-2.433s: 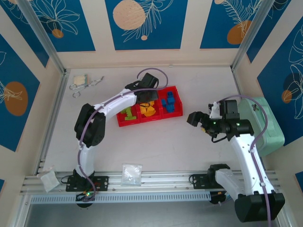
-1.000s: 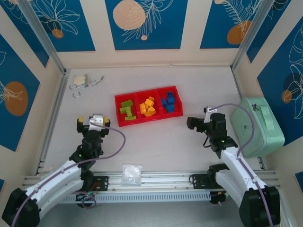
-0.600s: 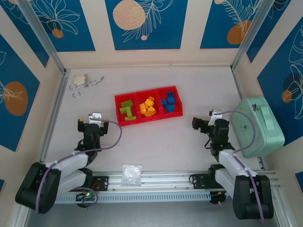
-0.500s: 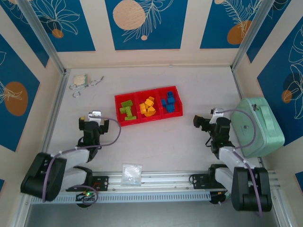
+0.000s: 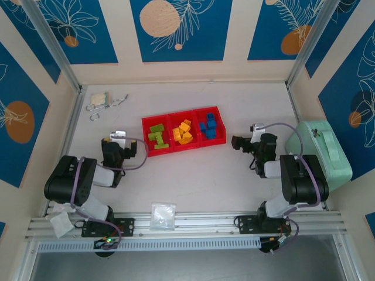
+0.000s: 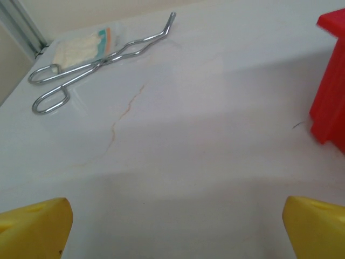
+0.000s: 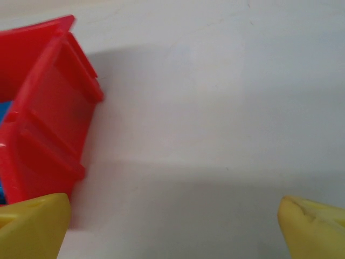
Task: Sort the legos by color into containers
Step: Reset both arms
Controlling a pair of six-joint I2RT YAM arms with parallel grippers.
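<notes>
Your red tray (image 5: 187, 147) sits mid-table, slightly askew, and its three compartments are sorted by colour. The lime-green legos (image 5: 156, 136) lie in the left one, the orange-yellow legos (image 5: 183, 133) in the middle, and the blue legos (image 5: 208, 127) in the right.

Your left gripper (image 5: 119, 146) is just left of the tray's near-left corner, apart from it. Through its wrist camera you see its yellow pads (image 6: 32, 229) spread wide at the frame's edges, with only bare table (image 5: 193, 181) between them. The tray's corner shows at the right edge, and metal tongs (image 6: 102, 59) lie touching a small packet (image 6: 81, 46) farther ahead.

Your right gripper (image 5: 246, 142) is just right of the tray, near the blue compartment, its jaws equally wide and gripping nothing. Its wrist view shows the tray's end wall at the left, with a sliver of blue inside.

The mint-green case (image 5: 319, 155) lies at the table's right edge beside that arm. A clear bag (image 5: 163, 215) rests by the front rail between the two bases.
</notes>
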